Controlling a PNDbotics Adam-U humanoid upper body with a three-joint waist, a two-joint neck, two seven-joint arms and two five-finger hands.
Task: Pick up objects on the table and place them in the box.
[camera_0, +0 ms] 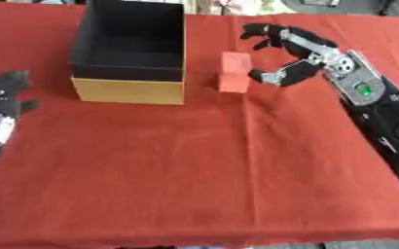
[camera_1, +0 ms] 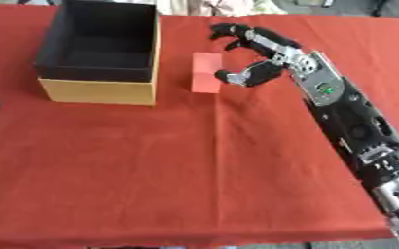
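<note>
The right hand [camera_0: 301, 56] has its fingers spread apart just right of the red block [camera_0: 234, 72], not clamped; it looks light and rigid, best pinched across its flat sides.

Red cloth [camera_0: 194, 170] over table; blurred clutter [camera_0: 237, 6] beyond far edge.

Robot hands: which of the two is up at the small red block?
The right hand, reaching in from the right, fingers spread just right of the upright red block beside the black-lined cardboard box. The left hand rests at the left edge.
</note>
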